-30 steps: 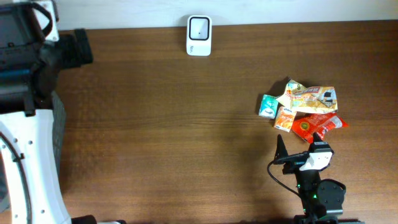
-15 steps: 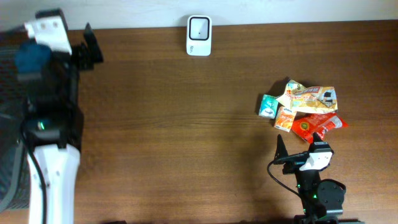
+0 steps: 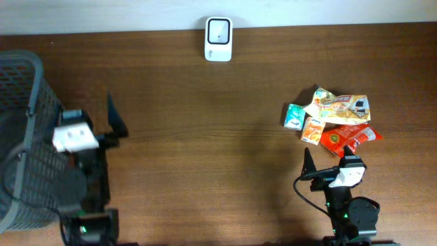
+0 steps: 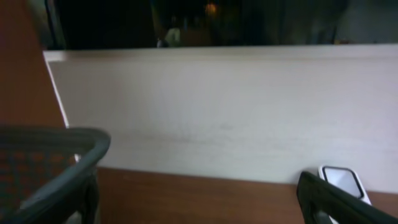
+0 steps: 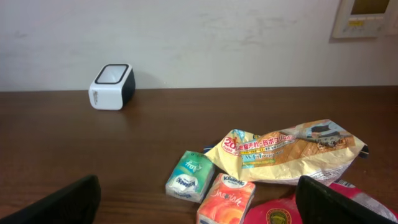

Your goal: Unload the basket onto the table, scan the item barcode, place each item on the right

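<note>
Hands and items at the scanning desk

Mesh basket (image 3: 20,137) stands at the left edge, with the left hand (image 3: 94,121) beside it, spread and empty. Scanner (image 3: 218,39) sits at the desk's (image 3: 205,150) far edge. Packets (image 3: 334,119) lie heaped at right, just beyond the spread, empty right hand (image 3: 329,160).
</note>
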{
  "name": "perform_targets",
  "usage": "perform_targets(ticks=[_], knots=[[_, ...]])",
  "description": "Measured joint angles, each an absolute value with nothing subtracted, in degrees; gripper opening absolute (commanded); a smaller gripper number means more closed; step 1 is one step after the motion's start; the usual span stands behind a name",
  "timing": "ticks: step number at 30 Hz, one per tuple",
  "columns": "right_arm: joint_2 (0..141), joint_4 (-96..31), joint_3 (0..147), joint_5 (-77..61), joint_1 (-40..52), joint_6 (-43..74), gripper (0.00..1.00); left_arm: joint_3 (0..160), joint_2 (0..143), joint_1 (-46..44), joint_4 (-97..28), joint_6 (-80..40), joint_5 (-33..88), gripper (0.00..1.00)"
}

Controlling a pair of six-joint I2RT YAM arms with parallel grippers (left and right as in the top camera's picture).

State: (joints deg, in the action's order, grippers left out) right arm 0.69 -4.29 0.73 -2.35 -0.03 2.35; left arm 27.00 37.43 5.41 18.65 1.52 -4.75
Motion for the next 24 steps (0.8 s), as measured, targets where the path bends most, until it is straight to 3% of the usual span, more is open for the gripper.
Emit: perform_targets(ticks=[15,24], knots=[[0.67,-4.32,0.73,-2.35,-0.03,2.35,0.99,3.07,9.17,6.28,25.23,1.52,-4.75,0.99],[0.67,-4.29,0.73,-2.35,-0.03,2.37,0.99,0.95,2.74,7.16,11.84,1.52,-4.75,0.99]])
